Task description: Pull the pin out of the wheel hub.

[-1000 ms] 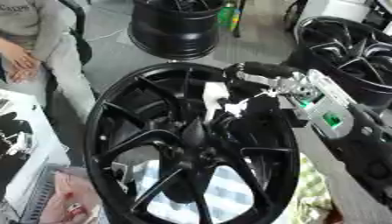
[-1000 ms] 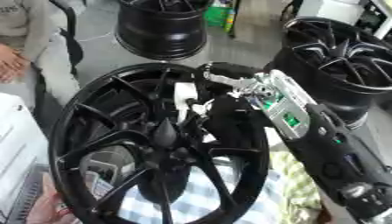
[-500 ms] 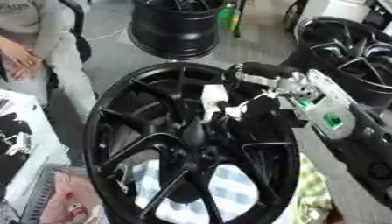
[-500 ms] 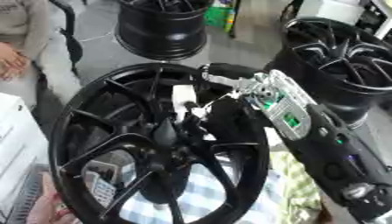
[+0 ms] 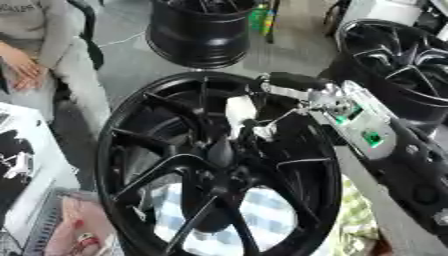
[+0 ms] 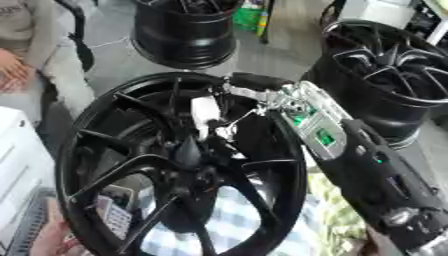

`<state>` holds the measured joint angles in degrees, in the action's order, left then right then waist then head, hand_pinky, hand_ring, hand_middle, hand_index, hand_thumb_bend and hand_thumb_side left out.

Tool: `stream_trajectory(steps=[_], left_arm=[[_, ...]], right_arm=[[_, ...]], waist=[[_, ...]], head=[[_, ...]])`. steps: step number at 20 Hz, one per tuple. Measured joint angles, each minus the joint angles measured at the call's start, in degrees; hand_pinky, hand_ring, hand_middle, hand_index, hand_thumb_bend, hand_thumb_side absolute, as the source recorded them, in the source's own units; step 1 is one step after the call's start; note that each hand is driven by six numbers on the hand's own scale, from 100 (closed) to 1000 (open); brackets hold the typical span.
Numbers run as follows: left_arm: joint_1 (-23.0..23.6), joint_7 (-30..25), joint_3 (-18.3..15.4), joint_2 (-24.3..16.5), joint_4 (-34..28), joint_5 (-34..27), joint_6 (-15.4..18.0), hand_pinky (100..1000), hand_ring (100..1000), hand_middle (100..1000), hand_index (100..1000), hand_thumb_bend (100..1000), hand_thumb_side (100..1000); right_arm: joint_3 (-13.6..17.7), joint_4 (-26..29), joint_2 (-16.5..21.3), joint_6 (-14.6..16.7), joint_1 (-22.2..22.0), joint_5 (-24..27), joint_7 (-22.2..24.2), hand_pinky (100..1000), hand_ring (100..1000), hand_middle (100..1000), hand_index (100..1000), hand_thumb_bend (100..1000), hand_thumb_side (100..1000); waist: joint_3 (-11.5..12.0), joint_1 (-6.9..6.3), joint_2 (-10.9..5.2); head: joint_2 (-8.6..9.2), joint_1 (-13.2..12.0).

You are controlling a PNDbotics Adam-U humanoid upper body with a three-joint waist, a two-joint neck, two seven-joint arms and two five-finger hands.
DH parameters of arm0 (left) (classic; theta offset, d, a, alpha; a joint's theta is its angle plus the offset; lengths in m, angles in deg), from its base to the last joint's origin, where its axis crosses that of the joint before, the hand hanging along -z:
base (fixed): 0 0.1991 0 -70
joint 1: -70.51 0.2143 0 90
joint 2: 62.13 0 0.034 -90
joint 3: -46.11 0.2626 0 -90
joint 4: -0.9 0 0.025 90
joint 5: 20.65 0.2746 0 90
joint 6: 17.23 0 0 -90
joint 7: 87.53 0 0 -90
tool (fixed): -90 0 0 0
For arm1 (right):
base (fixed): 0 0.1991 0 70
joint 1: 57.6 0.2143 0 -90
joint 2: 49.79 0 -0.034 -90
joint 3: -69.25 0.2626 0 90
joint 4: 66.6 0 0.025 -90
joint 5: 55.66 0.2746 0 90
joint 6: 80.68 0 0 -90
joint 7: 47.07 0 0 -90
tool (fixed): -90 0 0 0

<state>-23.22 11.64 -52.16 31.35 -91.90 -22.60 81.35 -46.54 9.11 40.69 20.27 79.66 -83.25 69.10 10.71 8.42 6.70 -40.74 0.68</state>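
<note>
While the wheel hub [image 5: 219, 165] lies flat, face up, in the middle of the view, the right hand [image 5: 293, 92] is stretched over its upper right rim with the fingers reaching toward the centre. A pale, upright piece [image 5: 239, 112], taken to be the pin, stands just above the black centre cone [image 5: 220, 150], between two spokes, and the fingertips are seen at or just beside it. Whether the fingers are closed around the pin cannot be told, since dark fingers are lost against the dark spokes. The left hand is seen only in part, at the left edge of the left eye view.

For the step to be done well, the pin should be pinched close to its upper end before any pull is made, and contact should be confirmed first. The pull is best made straight along the pin's own axis, away from the hub face, so that it is not jammed sideways against a spoke. The wrist should be kept clear of the rim throughout.
</note>
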Motion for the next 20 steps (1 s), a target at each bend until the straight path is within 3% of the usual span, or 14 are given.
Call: stream_trajectory(steps=[12,14,16,17,18,20], left_arm=[[0.03,-0.2,0.32,0.02,0.41,-0.06,-0.06,711,702,628,780,168,352],[0.05,-0.25,0.32,0.02,0.55,-0.07,-0.02,711,702,628,780,166,353],[0.1,-0.27,0.32,0.02,0.68,-0.07,0.0,711,702,628,780,165,352],[0.1,-0.27,0.32,0.02,0.69,-0.07,0.01,711,702,629,780,165,352],[0.1,-0.28,0.32,0.02,0.69,-0.07,0.01,711,702,629,780,165,353],[0.1,-0.29,0.32,0.02,0.69,-0.07,0.02,712,702,629,780,165,353]], right_arm=[[4.1,-3.54,-0.44,-0.29,1.13,5.96,-10.1,608,554,409,593,100,160],[4.53,-3.83,-0.27,-0.28,1.13,6.56,-10.78,622,580,457,644,100,187],[4.61,-3.87,-0.04,-0.26,1.13,7.07,-11.17,641,630,591,801,100,283],[4.59,-3.88,-0.03,-0.23,1.13,7.16,-11.22,645,647,615,828,100,300],[4.56,-3.88,-0.03,-0.22,1.13,7.28,-11.21,670,703,709,903,100,359],[4.17,-3.84,-0.01,-0.1,1.13,7.28,-10.32,694,745,770,944,100,386]], waist=[[-0.05,0.14,-0.51],[-0.06,0.14,-0.63],[-0.06,0.14,-0.64],[-0.06,0.14,-0.64],[-0.06,0.14,-0.64],[-0.06,0.14,-0.64]], head=[[0.0,0.07],[0.0,0.07],[0.0,0.07],[0.0,0.07],[0.0,0.07],[0.0,0.07]])
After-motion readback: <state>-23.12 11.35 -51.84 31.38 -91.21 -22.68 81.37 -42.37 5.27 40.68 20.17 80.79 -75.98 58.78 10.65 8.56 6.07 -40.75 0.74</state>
